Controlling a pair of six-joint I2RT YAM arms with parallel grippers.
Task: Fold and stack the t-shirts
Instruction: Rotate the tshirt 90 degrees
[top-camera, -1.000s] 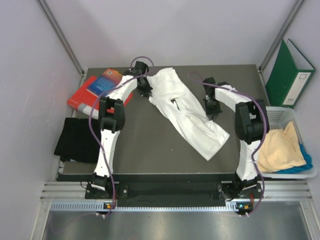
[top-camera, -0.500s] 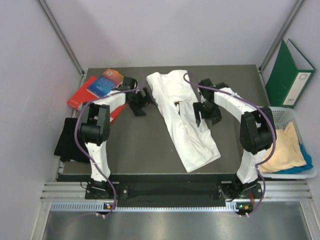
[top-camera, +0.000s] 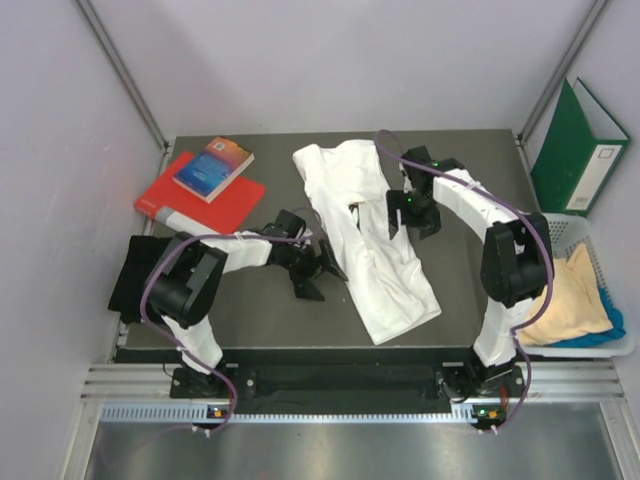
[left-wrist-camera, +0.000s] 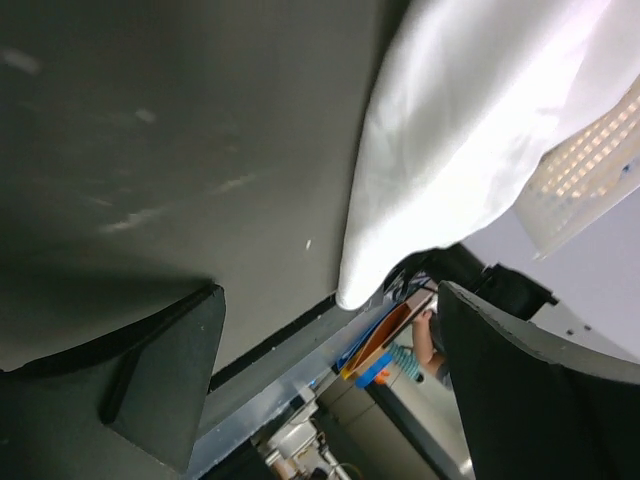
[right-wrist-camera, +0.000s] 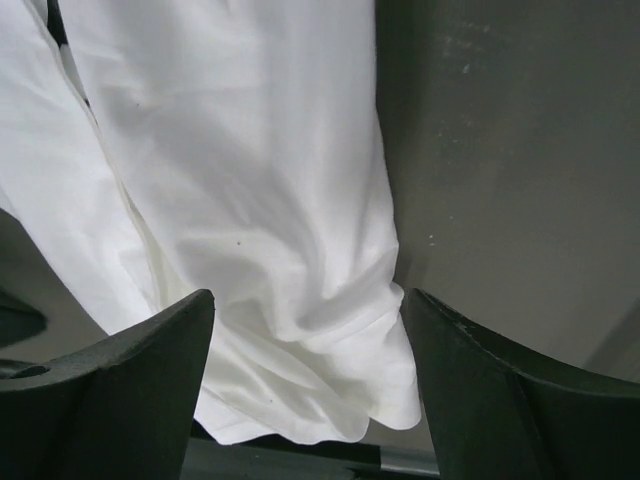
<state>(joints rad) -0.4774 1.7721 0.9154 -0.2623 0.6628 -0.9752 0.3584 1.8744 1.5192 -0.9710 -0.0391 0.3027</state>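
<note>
A white t-shirt (top-camera: 365, 235) lies crumpled in a long diagonal strip on the dark table (top-camera: 250, 330). My left gripper (top-camera: 318, 278) is open beside the strip's left edge, holding nothing. In the left wrist view the white t-shirt (left-wrist-camera: 470, 130) ends just beyond that left gripper (left-wrist-camera: 330, 375), clear of it. My right gripper (top-camera: 410, 222) hovers open over the strip's right edge. The right wrist view shows the white t-shirt (right-wrist-camera: 250, 200) under the right gripper (right-wrist-camera: 305, 385), ungripped. A black t-shirt (top-camera: 140, 280) lies at the table's left edge. Pale yellow (top-camera: 560, 295) and blue (top-camera: 608, 328) t-shirts sit in the basket.
A red book (top-camera: 205, 200) with a blue book (top-camera: 213, 167) on it lies at the back left. The white mesh basket (top-camera: 590, 235) stands off the table's right side, a green binder (top-camera: 578, 145) behind it. Grey walls close in the back and left.
Both grippers opened and let go of the white t-shirt, which settled into a less slanted strip. The left arm swung from the back edge toward the near left of the shirt.
</note>
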